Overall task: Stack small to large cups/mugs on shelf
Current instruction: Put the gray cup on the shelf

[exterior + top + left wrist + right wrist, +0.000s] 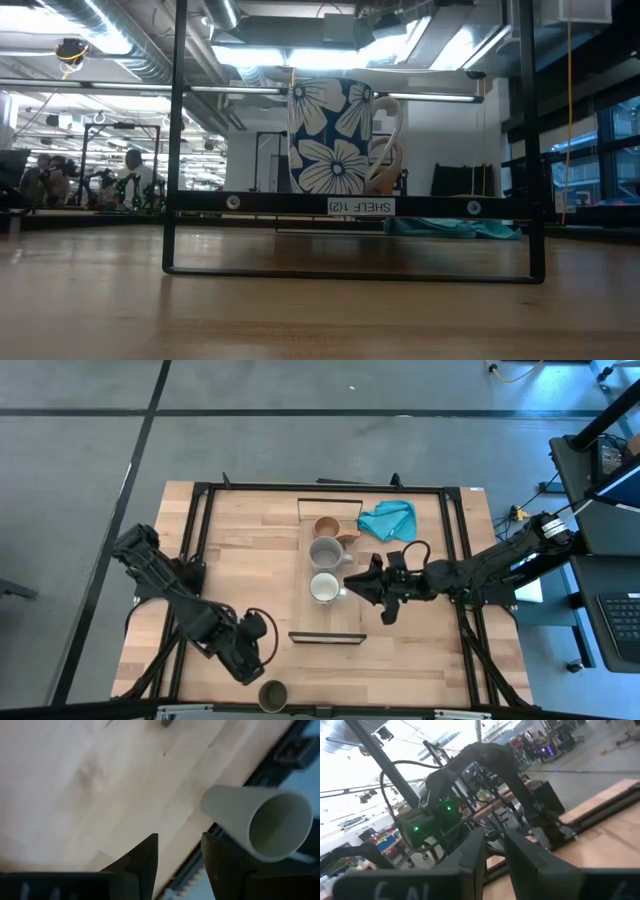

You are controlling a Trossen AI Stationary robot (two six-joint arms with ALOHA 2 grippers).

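- Now, operator, your left gripper [262, 667] sits low over the near edge of the worktop [250, 540], with the dark olive cup [272, 695] just beside it, toward that edge.
- Your left wrist view shows its jaws parted, nothing between them, and the olive cup [260, 822] standing upright just off one finger [222, 862], mouth turned toward the camera; whether cup and finger touch, you cannot tell from here.
- Your right gripper [372, 588] hangs beside the shelf [330, 622], just next to the pale whitish-inside mug [324, 588], on its handle side.
- Its jaws look narrowly set in the right wrist view, with a slim gap between the fingers [470, 852]; I see nothing in them, though that view points out into the room, so take it as likely rather than sure.
- On the shelf, away from the right jaws toward the far end, you have the grey mug [325, 553] next to the pale one, then the tan wooden cup [327, 527] at the end of the row.
- All three stand upright in a line along the board.
- From the low view, the pale mug [335, 135] shows a blue and white flower pattern and stands on the shelf above a label.
- A teal cloth [388, 517] lies on the worktop beyond the right jaws, near the tan cup.
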